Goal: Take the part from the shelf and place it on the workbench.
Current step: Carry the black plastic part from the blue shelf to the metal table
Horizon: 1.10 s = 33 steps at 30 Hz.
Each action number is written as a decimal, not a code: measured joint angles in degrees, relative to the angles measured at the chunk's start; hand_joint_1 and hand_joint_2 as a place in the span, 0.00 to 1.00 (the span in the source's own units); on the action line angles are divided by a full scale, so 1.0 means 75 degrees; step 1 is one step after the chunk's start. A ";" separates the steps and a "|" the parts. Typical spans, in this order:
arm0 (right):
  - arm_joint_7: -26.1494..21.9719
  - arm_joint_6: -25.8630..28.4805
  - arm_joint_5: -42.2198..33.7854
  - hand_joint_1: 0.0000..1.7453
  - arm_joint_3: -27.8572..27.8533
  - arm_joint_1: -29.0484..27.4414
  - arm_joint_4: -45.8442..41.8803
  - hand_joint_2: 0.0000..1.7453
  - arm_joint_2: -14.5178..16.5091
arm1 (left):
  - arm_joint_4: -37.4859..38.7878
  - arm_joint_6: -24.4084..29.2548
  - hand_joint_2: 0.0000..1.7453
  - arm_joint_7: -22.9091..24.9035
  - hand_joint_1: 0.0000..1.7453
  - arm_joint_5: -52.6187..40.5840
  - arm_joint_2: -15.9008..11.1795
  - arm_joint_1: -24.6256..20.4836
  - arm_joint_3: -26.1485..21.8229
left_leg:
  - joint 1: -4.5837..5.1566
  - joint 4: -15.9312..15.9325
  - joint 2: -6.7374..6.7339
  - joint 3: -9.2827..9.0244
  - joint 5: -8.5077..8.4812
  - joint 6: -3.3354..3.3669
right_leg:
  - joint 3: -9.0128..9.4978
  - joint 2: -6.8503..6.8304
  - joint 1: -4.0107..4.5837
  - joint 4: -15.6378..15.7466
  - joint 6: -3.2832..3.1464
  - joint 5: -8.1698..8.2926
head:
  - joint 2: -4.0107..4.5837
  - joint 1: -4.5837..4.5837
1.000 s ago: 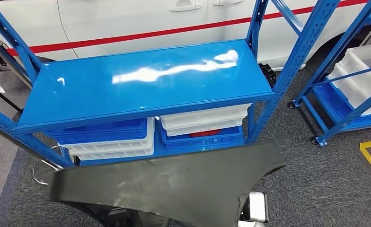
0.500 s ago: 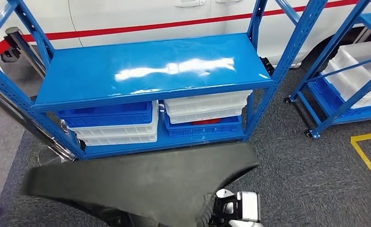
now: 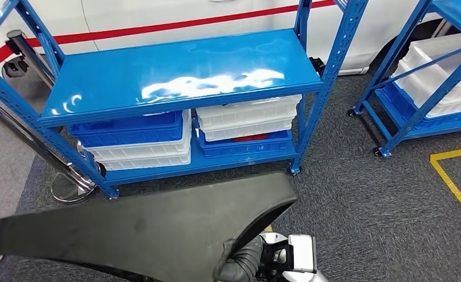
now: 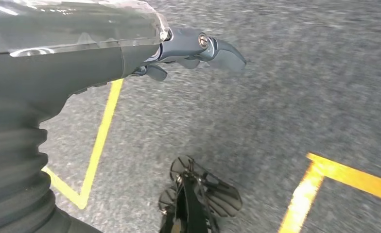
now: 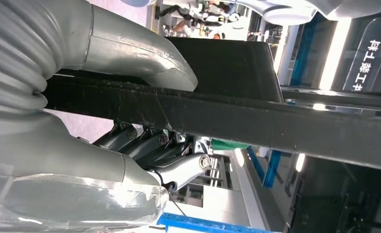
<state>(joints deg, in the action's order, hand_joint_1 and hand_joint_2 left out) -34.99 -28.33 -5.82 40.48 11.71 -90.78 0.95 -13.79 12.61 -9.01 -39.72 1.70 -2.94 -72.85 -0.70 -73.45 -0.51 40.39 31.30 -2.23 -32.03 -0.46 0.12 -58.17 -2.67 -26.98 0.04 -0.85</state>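
While right hand (image 5: 145, 121) grips black part (image 3: 146, 235) (thumb above, fingers below), left hand (image 4: 188, 48) spread, holding nothing.

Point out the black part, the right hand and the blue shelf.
black part (image 3: 140, 232), head view, middle of its flat top.
right hand (image 5: 130, 141), right wrist view, fingers under the part's edge.
blue shelf (image 3: 175, 73), head view, bare top board.

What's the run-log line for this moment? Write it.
stage: carry | black part: gripped by right hand, off blue shelf | left hand: free over floor | placing: not done
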 joint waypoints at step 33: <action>-0.0629 0.0405 0.1417 1.00 -0.0269 -0.0382 -0.0957 1.00 -0.0437 | -0.0066 0.0335 1.00 0.0075 0.00 -0.0429 -0.0060 -0.0012 -0.0127 | -0.0005 0.1320 0.0279 -0.0975 -0.0347 0.0084 | -0.0269 0.0554 -0.0015 -0.0103 0.0069 0.0221 | 0.0000 -0.0014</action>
<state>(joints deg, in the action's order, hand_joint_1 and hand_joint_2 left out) -39.71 -25.29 4.80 38.47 8.84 -97.96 -2.33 -14.28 15.12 -8.45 -42.94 1.26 -3.03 -73.81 -0.73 -63.55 1.58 33.08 28.70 -1.61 -34.04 3.70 0.01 -58.94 -2.15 -25.32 0.04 -0.96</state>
